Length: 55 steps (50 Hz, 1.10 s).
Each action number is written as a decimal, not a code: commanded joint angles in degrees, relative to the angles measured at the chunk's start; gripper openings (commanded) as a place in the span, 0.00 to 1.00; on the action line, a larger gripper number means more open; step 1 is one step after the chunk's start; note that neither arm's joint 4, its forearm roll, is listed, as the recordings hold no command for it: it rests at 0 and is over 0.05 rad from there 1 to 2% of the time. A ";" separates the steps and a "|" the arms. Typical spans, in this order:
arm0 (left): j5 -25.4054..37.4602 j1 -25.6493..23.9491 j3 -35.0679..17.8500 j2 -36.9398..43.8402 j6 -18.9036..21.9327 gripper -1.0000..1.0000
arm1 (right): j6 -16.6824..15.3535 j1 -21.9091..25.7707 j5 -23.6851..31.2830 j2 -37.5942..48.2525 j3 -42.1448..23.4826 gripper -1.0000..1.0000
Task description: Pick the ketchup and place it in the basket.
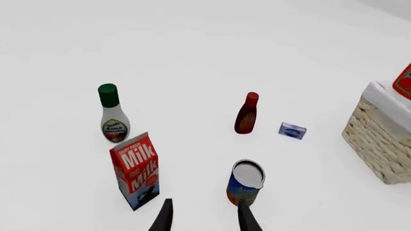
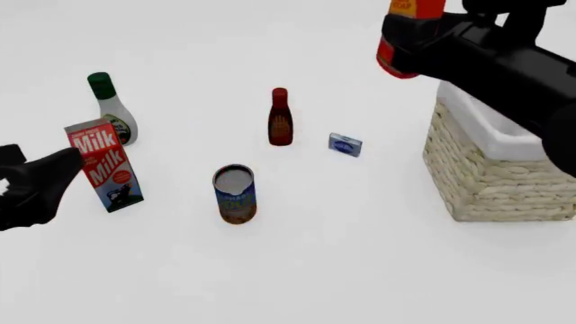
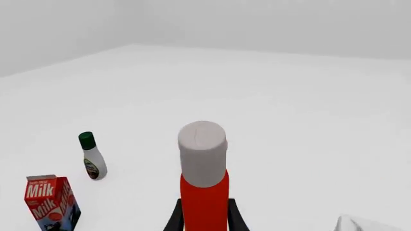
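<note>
The ketchup, a red-orange bottle with a white cap, hangs high in the air just left of the basket, above its rim level. My right gripper is shut on the ketchup. In the right wrist view the black fingers clamp the red body of the ketchup below its cap, and a white corner of the basket lining shows. In the left wrist view the ketchup shows above the basket. My left gripper is open and empty near the milk carton.
On the table stand a milk carton, a white bottle with a green cap, a dark red-brown bottle, a small blue box and a can. My left arm sits at the left edge.
</note>
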 commanded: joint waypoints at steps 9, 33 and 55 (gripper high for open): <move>-2.59 5.43 8.19 -7.19 0.98 1.00 | 2.97 -8.84 -1.00 -1.68 0.12 0.00; -3.57 8.53 13.27 -11.69 0.26 1.00 | 3.34 -17.28 0.93 -4.37 -0.02 0.00; -5.50 10.93 19.03 -16.21 -1.15 1.00 | 3.87 -22.92 1.37 -4.43 0.65 0.00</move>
